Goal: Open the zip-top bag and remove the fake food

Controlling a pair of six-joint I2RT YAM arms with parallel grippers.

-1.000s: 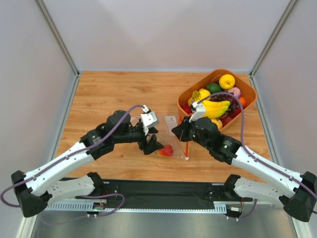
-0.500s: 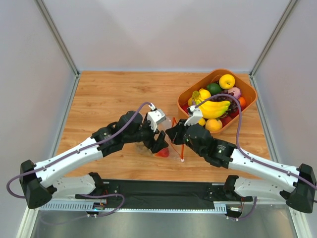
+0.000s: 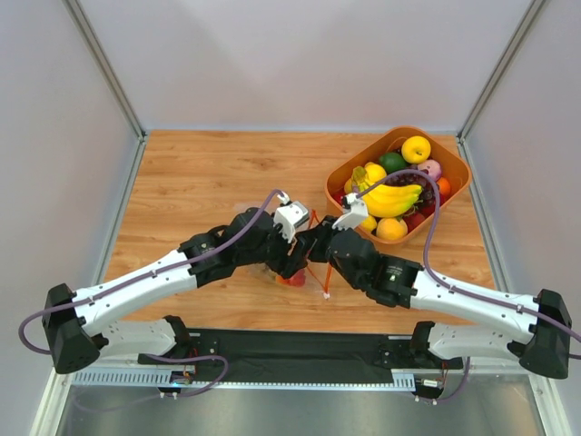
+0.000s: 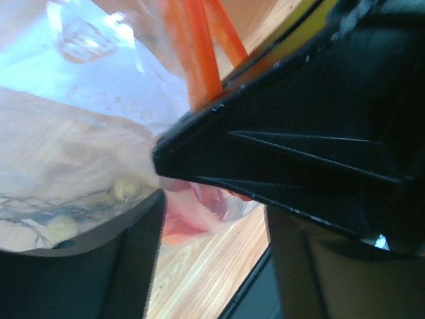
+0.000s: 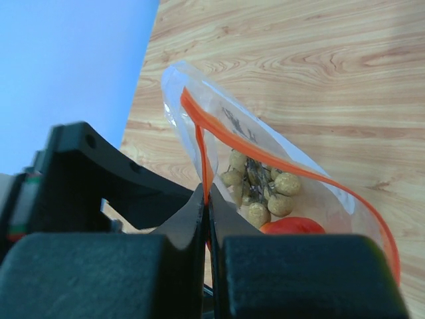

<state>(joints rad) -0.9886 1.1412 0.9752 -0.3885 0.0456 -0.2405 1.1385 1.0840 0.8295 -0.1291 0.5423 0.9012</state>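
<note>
While both arms meet low over the table (image 3: 200, 173), I see my right gripper (image 5: 206, 199) pinched tight on the red-orange zip strip (image 5: 199, 143) of the zip-top bag (image 5: 302, 176), whose mouth stands parted. Tan balls (image 5: 259, 189) and a red fruit (image 5: 292, 226) lie inside. My left gripper (image 4: 212, 219) has bag film between its spread fingers; whether it grips, I cannot tell. The bag sits front-left of the orange bin (image 3: 399, 130).

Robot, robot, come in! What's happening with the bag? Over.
Right tool shut on zip-top bag strip. Left tool alongside, grip unclear. Fake food inside.
</note>
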